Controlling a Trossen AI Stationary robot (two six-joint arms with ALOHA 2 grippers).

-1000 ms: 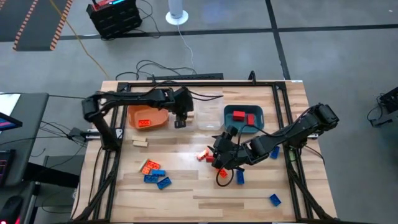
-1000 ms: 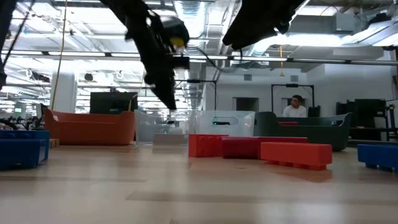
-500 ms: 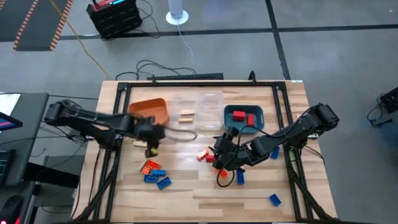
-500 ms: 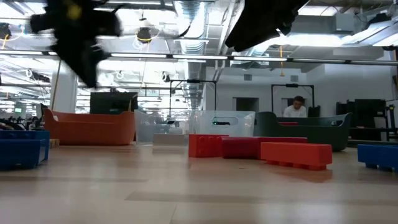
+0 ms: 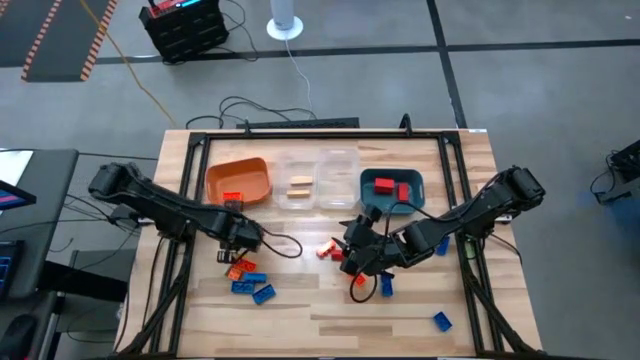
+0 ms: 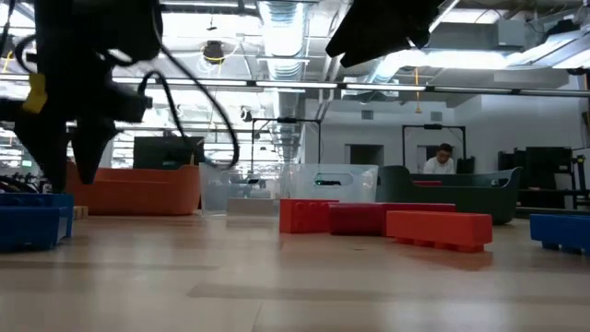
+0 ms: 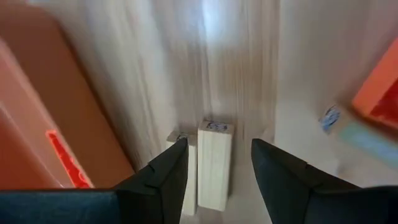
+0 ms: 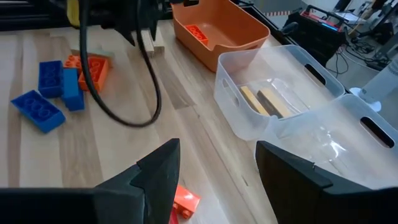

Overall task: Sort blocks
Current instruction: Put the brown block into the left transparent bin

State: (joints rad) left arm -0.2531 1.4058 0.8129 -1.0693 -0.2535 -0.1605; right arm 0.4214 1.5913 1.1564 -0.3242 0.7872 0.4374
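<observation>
My left gripper [image 5: 233,250] [image 7: 219,148] points down, open, just above two tan blocks [image 7: 210,167] that lie flat side by side on the table near the orange tray [image 5: 238,182]; it touches nothing. An orange block [image 5: 238,268] and blue blocks [image 5: 253,287] lie just nearer. My right gripper [image 5: 352,258] [image 8: 217,152] hangs open above the table's middle, over red and orange blocks [image 5: 327,250]. Two tan blocks [image 8: 266,99] lie in the clear tray [image 5: 297,182], red blocks in the teal tray [image 5: 392,190].
A second clear tray [image 5: 337,180] stands between the first one and the teal tray. More blue blocks [image 5: 386,285] [image 5: 441,320] lie near the front right. A black cable [image 8: 134,106] loops from the left arm over the table. Bare wood lies along the front edge.
My left gripper has swung from over the clear tray toward the table's left and near side, dropping lower and tipping to point down over the tan blocks beside the orange tray. My right arm has kept still.
</observation>
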